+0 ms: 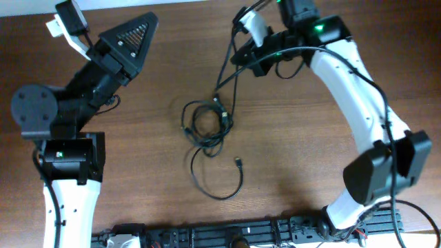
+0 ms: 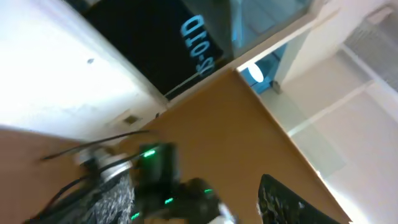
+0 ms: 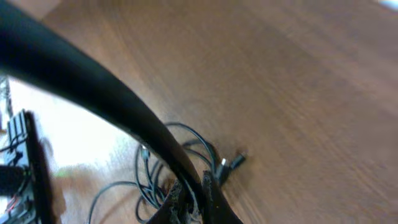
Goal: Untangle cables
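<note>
The cables (image 1: 207, 127) lie as a tangle of thin black cords in the middle of the wooden table (image 1: 303, 138). A looser loop (image 1: 219, 187) ends in a small plug (image 1: 238, 162) just below the tangle. One strand rises from the tangle to my right gripper (image 1: 241, 60), which is shut on it above and to the right. In the right wrist view the gripper (image 3: 198, 202) pinches a black cord, with the cables (image 3: 155, 180) and a plug (image 3: 233, 163) beneath it. My left gripper (image 1: 134, 34) is raised at the far left, well away from the cables. It is open and empty (image 2: 202, 205).
A black rail (image 1: 227, 234) with hardware runs along the table's near edge. The left arm's base (image 1: 65, 155) and the right arm's base (image 1: 375, 172) stand at either side. In the left wrist view, a dark screen (image 2: 155, 43) stands past the table's far edge.
</note>
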Tool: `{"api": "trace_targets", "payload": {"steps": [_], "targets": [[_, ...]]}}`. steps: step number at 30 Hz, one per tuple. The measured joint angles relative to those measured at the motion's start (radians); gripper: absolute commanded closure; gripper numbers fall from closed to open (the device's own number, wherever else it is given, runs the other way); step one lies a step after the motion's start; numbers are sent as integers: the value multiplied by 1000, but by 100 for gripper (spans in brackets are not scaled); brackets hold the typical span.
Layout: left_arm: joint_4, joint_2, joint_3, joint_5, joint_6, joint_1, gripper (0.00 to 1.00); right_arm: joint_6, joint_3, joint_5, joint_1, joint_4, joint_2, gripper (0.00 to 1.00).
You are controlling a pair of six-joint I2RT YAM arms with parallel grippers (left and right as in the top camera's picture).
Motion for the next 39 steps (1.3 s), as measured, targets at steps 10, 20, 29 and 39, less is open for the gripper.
{"api": "trace_targets", "payload": {"steps": [10, 20, 29, 39], "targets": [[-187, 0, 2, 229, 216, 10, 22, 200, 0, -15, -29, 160, -261, 96], [-600, 0, 8, 408, 620, 10, 14, 464, 0, -18, -29, 317, -448, 96], [-775, 9, 8, 413, 965, -63, 9, 569, 0, -24, -29, 354, -541, 96], [-793, 71, 8, 354, 1024, -148, 10, 554, 1, 37, -29, 309, -541, 96]]}}
